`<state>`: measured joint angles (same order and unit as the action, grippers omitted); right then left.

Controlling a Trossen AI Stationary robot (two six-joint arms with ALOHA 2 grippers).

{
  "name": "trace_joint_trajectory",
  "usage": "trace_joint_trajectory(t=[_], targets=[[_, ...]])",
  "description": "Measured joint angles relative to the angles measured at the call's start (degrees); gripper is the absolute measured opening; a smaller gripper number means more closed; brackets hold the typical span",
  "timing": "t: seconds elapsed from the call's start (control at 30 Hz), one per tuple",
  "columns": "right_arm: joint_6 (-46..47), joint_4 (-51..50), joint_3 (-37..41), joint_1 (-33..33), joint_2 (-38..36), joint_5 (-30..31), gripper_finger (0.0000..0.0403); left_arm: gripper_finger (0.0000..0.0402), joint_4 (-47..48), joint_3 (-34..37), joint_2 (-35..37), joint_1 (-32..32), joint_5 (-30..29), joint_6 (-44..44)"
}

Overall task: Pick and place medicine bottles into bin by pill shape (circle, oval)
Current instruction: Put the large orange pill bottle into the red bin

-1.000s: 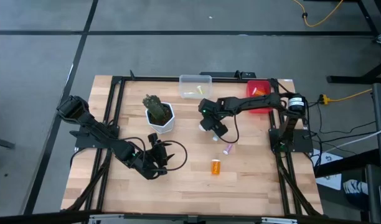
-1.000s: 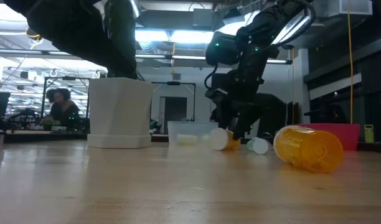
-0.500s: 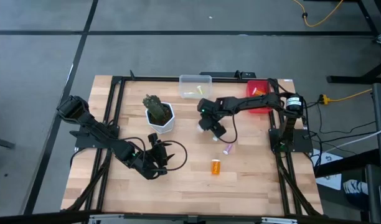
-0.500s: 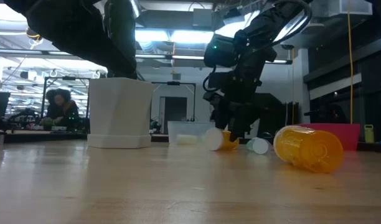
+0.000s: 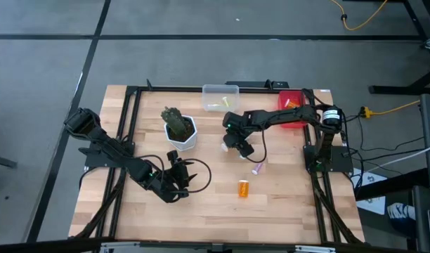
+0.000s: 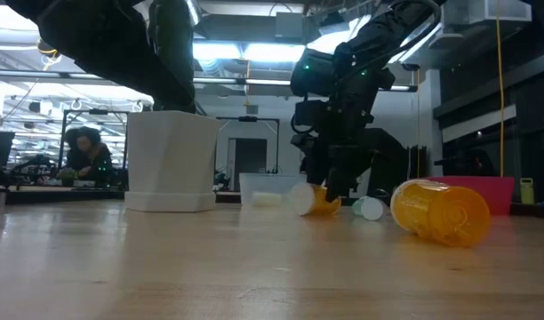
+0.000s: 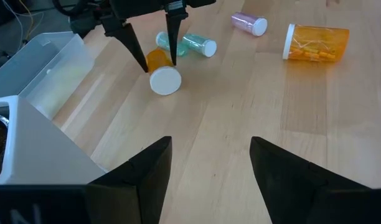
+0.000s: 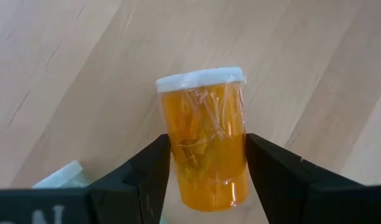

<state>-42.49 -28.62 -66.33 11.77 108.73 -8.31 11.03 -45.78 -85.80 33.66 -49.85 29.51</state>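
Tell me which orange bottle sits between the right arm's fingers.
The smaller orange bottle with the white cap, beside the teal bottle. The right gripper straddles it; the bigger orange bottle lies apart, untouched.

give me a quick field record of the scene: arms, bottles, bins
right end effector: part open around small orange bottle, fingers on either side of it
left end effector: open, idle near front left of table
loose bottles: large orange bottle, pink bottle, teal bottle
bins: clear bin, red bin
other: white plant pot

Glossy translucent plastic bottle (image 8: 205, 140) over pale wood-grain table (image 8: 66, 68)
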Motion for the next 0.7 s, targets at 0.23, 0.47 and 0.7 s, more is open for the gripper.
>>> trace_joint_trajectory(t=[0.23, 0.47, 0.7], targets=[[2.04, 0.33, -0.04, 0.07, 1.47, -0.11, 0.0204, 0.0211, -0.05, 0.0, 0.0, -0.02, -0.02, 0.03], [8.05, 1.71, 0.01, 0.17, 1.75, 1.61, 0.0205, 0.0211, -0.03, 0.0, 0.0, 0.01, -0.01, 0.01], [19.27, 4.23, 0.16, 0.09, 1.93, 5.81, 0.0205, 0.0211, -0.03, 0.0, -0.02, 0.01, 0.0, 0.01]])
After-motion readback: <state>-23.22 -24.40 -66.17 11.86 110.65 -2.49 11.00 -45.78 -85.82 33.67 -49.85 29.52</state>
